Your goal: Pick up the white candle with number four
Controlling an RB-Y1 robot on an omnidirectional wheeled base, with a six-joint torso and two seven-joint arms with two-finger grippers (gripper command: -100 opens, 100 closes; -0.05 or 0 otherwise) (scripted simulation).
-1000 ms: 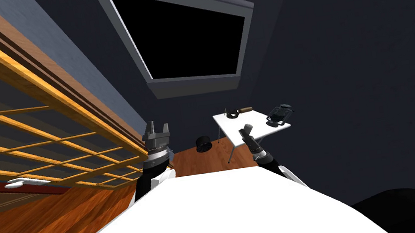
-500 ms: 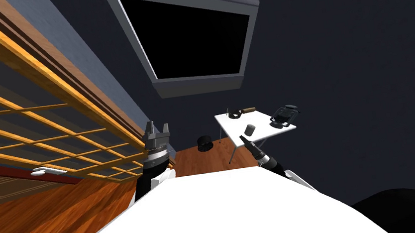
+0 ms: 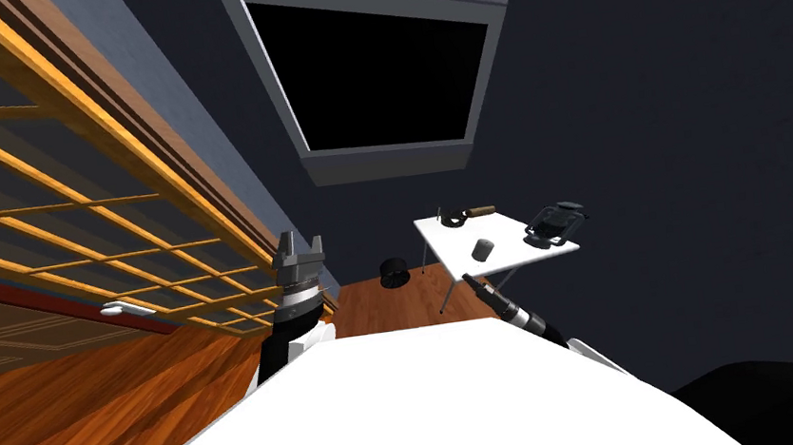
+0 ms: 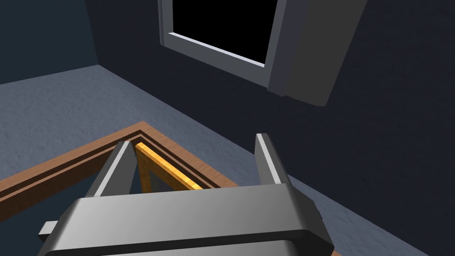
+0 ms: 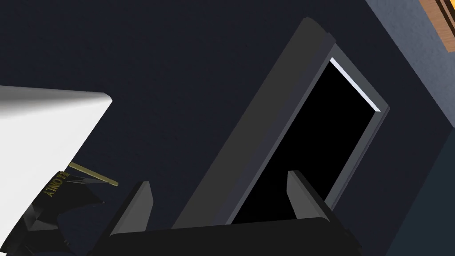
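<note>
Desk: What's on head cam?
Op: Biggest first. Orange wooden lattice (image 3: 47, 206) across the upper left. Grey-framed window (image 3: 375, 74) top centre w/ a black area inside. White worktop (image 3: 450, 241) right of centre.
Desk: Hands?
Op: My left hand (image 3: 301, 244) is mid-frame by the lattice's lower end, fingers spread. My right hand (image 3: 468, 278) is just under the worktop's near edge, also spread.
Desk: Smaller stuff?
Op: Black gadget (image 3: 554, 223) on the worktop's right corner. Black round thing (image 3: 392, 273) on the floor (image 3: 75, 420), left of the worktop.
Desk: Candle?
Op: The candle (image 3: 482, 249) is a small cylinder, looks grey, upright approx mid-worktop, apart from both hands. Can't read any no. on it.
</note>
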